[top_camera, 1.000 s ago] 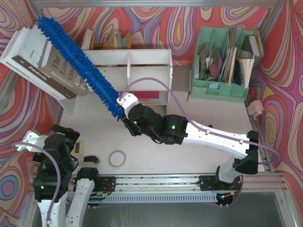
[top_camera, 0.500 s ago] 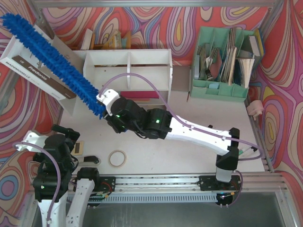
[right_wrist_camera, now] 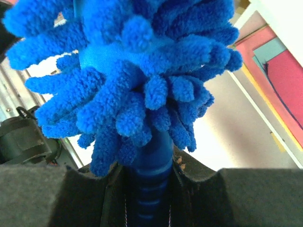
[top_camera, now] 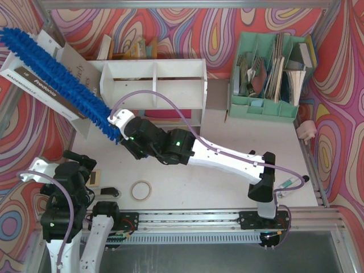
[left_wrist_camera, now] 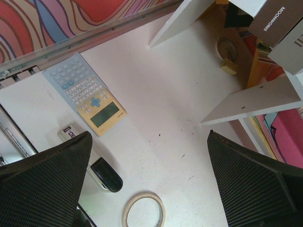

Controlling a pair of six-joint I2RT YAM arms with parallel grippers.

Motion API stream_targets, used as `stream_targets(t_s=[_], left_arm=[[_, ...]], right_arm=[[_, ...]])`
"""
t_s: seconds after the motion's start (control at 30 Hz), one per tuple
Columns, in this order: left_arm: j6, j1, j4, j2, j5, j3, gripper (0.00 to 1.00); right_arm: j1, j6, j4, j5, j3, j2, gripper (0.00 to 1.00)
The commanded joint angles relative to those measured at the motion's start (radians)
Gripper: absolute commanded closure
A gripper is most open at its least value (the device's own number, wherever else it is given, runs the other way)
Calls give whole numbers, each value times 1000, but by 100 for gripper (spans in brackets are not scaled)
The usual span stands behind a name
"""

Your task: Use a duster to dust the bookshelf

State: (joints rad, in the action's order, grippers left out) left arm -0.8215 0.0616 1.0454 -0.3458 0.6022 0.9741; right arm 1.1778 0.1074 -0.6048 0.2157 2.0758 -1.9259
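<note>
one duster (top_camera: 57,82) in right pincer (right_wrist_camera: 147,182), one bookshelf (top_camera: 153,68), one calculator (left_wrist_camera: 85,99)

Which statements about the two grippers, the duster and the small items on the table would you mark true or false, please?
1. The right gripper is shut on the duster by its handle. True.
2. The left gripper holds the tape roll. False: it is open and empty; the roll lies on the table.
3. The duster's brush lies inside the bookshelf. False: it stretches far left, over the tilted books beside it.
4. A calculator lies near the left arm. True.
</note>
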Motion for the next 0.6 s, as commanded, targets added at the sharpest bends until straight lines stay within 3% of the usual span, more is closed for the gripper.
stream_targets(t_s=[0.0,0.57], left_arm=[[20,-5,1,17,6,-16,2],[21,-5,0,22,-7,-18,2]], right_arm=[[-39,-3,2,25,12,-4,100],[-213,-27,71,-7,-15,7,100]])
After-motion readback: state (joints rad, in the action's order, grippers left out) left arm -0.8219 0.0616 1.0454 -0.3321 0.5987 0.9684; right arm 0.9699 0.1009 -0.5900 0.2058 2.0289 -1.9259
